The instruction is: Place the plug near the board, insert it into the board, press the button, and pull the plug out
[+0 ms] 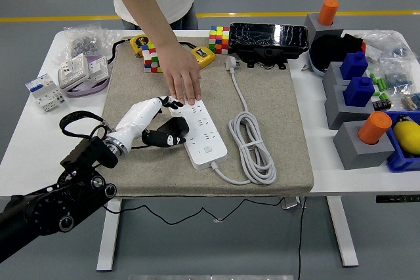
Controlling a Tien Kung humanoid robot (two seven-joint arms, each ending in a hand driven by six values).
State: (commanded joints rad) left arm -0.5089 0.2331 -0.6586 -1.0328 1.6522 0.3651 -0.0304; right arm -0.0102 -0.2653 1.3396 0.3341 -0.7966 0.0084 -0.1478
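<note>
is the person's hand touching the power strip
Touching. The head view shows the person's hand lying palm down with its fingertips on the far end of the white power strip, no gap showing.

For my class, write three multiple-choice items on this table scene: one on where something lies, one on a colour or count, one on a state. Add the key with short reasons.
1. Where does the plug lie?
A. On the mat, beyond the strip
B. In the strip's socket
C. On the floor

2. How many blue blocks stand at the table's right side?
A. One
B. Two
C. Four

3. What is the person's hand doing?
A. Lifting the cable
B. Resting flat on the strip's far end
C. Holding a cube

Key:
1 A: the plug lies loose on the grey mat, at the far end of its cable, apart from the strip.
2 B: two blue blocks sit on grey stands.
3 B: the palm is down on the strip's far end, while the left hand is at the strip's left edge.
</note>
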